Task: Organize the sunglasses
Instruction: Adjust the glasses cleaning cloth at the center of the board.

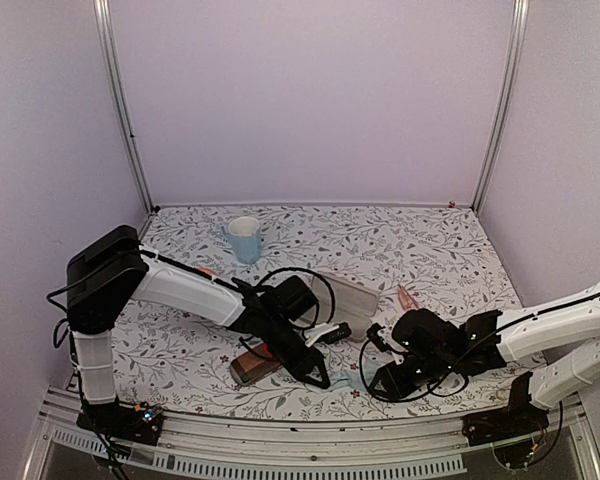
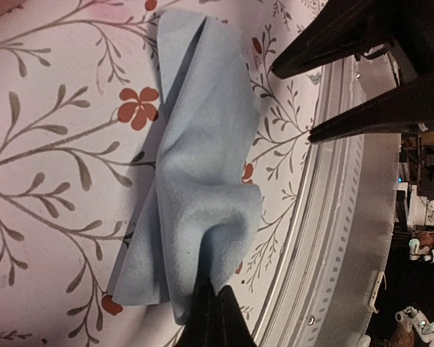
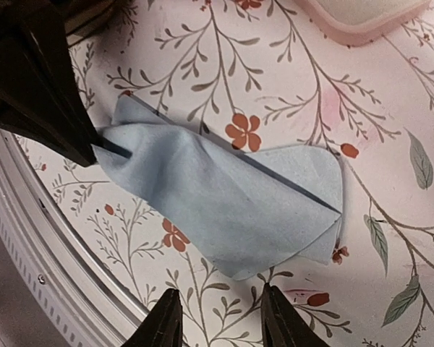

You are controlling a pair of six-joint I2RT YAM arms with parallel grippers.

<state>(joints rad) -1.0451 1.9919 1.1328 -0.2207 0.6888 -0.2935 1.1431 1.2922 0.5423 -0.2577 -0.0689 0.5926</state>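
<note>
A light-blue cloth [image 3: 231, 188] lies crumpled on the floral table near its front edge. My left gripper [image 2: 211, 298] is shut on one corner of the cloth [image 2: 202, 181], lifting it into a peak. In the top view the left gripper [image 1: 318, 379] sits just left of the cloth [image 1: 345, 381]. My right gripper [image 3: 220, 322] is open, its tips just short of the cloth's near edge with nothing between them; from above the right gripper [image 1: 376, 382] faces the left one. A thin pinkish-tan piece [image 1: 408, 297], apparently the pale sunglasses, shows behind the right arm. I cannot make out the black pair.
A brown case [image 1: 255, 368] lies left of the left gripper. A pale pink case [image 1: 352, 296] sits behind the cloth, its edge visible from the right wrist [image 3: 362, 18]. A blue cup [image 1: 245, 239] stands at the back. The metal front rail [image 2: 347, 217] runs close by.
</note>
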